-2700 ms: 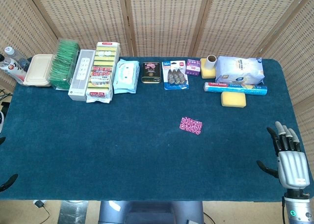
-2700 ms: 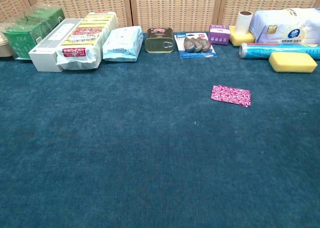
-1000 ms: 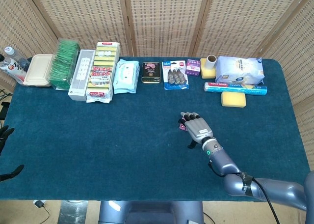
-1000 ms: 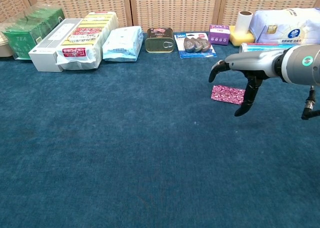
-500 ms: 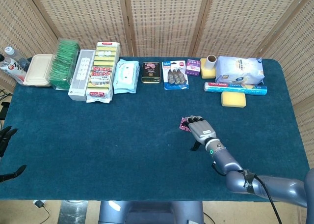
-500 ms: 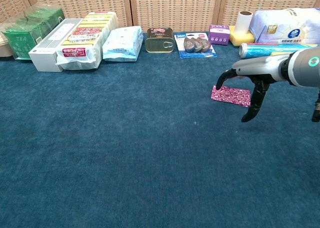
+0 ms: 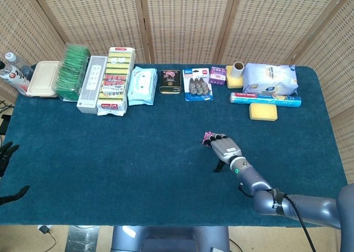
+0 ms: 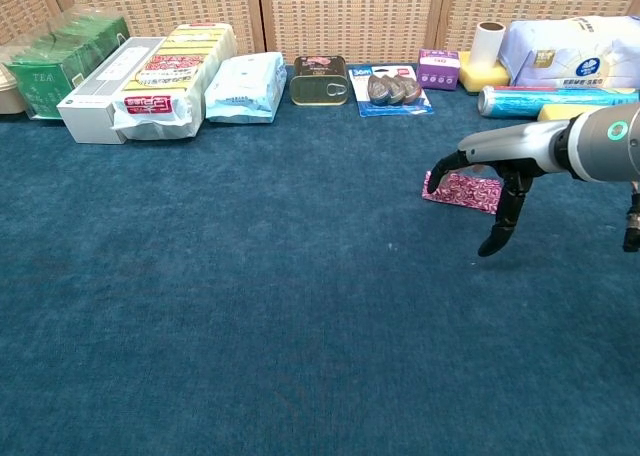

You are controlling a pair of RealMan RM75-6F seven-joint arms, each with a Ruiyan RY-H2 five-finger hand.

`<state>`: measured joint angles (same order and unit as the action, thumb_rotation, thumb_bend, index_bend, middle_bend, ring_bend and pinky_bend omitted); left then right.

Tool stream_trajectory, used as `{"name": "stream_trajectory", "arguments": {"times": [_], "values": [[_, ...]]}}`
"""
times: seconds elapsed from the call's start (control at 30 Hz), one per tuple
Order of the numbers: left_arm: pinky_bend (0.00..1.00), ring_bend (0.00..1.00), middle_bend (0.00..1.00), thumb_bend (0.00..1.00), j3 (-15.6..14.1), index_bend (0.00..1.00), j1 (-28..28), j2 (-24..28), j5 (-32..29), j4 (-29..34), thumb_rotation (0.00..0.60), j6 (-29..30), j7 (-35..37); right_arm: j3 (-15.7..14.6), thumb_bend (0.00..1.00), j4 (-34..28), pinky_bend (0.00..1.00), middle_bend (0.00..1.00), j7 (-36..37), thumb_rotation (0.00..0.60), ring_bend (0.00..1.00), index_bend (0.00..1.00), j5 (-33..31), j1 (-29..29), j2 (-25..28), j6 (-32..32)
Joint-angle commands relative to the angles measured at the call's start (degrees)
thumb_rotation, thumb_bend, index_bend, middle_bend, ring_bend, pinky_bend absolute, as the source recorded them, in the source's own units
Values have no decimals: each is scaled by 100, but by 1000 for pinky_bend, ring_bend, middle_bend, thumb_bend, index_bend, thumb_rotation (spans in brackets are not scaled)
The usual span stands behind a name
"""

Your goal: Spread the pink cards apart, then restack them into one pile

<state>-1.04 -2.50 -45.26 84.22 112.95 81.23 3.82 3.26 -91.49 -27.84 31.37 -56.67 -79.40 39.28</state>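
Observation:
The pink patterned cards (image 8: 466,191) lie in one small pile on the blue cloth, right of the table's middle. In the head view only their left end (image 7: 208,137) shows past my right hand (image 7: 225,148). That hand (image 8: 497,166) reaches palm down over the pile, its dark fingertips (image 8: 437,172) touching the pile's left end while the thumb (image 8: 500,231) hangs apart in front of the cards. It grips nothing. My left hand (image 7: 6,152) shows only at the far left edge of the head view, fingers apart and holding nothing.
Along the back edge stand green tea boxes (image 7: 73,72), a white box (image 7: 92,83), a sponge pack (image 7: 116,79), wipes (image 7: 142,85), a tin (image 7: 170,81), a blue blister pack (image 7: 197,83), a foil roll (image 7: 265,99), a yellow sponge (image 7: 263,111) and a white bag (image 7: 270,78).
My right hand came in from the table's right edge, arrived over the pink cards and lowered its fingertips onto the pile's left end. The cards have stayed in place.

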Motion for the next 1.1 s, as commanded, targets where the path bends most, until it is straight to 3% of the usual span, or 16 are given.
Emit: {"name": "stream_trajectory", "arguments": {"times": [0.03,0.33,1.1], "values": [[63,0,0,210,-3,0,-2,-1,4,2,600,-6,-3,-59,0,-20,5,112,41,585,0,164,-9,-20,18,-8],[63,0,0,210,-17,0,21,2,32,8,600,30,15,-273,0,-220,42,113,162,584,0,158,37,-57,138,-14],[63,0,0,209,-54,0,50,-32,127,31,600,80,-69,-1038,0,-1918,138,116,-35,582,0,149,555,-47,887,364]]}}
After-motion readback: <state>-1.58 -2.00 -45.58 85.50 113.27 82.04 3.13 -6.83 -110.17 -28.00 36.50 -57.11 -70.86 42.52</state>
